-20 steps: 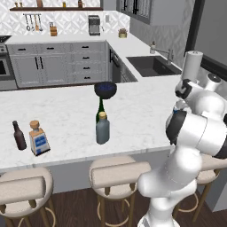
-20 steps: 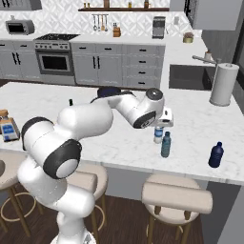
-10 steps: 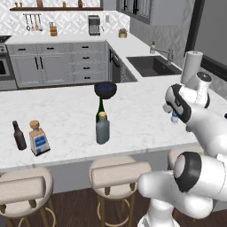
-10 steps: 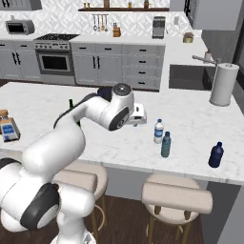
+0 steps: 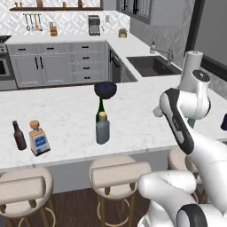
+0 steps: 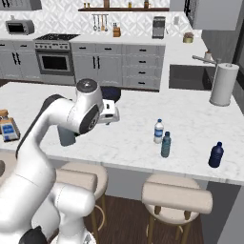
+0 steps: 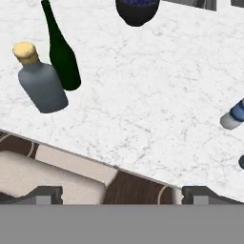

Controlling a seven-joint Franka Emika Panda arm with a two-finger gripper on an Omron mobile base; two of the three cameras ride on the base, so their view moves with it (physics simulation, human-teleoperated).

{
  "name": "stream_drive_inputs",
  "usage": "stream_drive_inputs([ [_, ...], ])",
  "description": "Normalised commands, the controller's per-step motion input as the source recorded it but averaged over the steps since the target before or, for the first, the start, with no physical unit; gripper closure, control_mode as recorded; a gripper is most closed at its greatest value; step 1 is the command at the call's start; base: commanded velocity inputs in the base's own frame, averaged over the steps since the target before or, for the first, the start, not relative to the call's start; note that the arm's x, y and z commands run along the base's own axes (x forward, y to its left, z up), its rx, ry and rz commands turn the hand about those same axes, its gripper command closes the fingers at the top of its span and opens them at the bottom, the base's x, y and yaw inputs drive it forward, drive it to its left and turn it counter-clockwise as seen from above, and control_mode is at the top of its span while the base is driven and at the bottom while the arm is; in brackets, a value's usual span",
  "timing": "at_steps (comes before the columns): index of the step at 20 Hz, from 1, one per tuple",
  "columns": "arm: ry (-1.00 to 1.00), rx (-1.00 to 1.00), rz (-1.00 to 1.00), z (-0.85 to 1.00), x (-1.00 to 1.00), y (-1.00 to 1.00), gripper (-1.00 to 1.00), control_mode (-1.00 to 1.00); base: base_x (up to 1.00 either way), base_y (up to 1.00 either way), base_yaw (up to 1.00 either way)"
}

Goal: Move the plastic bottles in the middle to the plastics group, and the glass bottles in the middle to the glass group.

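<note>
Gripper (image 7: 121, 193), fingers wide apart and empty, hangs over the marble counter's (image 7: 157, 105) edge; green wine bottle (image 7: 61, 52) and grey-blue bottle (image 7: 40, 81) stand upper left, what may be the whitish bottle (image 7: 233, 115) right.

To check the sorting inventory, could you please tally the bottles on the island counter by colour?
small dark brown bottle: 1
square clear bottle with blue label: 1
tall dark green wine bottle: 1
stout grey-blue bottle with tan cap: 1
small whitish bottle with blue band: 1
slim teal bottle: 1
dark blue bottle: 1
Total: 7
</note>
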Motion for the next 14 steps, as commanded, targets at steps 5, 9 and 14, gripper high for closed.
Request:
stream_drive_inputs([
  [5,0.01,0.0,0.11,0.18,-0.56,0.98,-1.0,-1.0,0.0,0.0,0.0],
  [9,0.01,-0.01,0.02,0.18,-0.27,1.0,-1.0,-1.0,0.0,0.0,0.0],
  [14,0.02,0.0,0.0,0.31,-0.02,1.0,-1.0,-1.0,0.0,0.0,0.0],
])
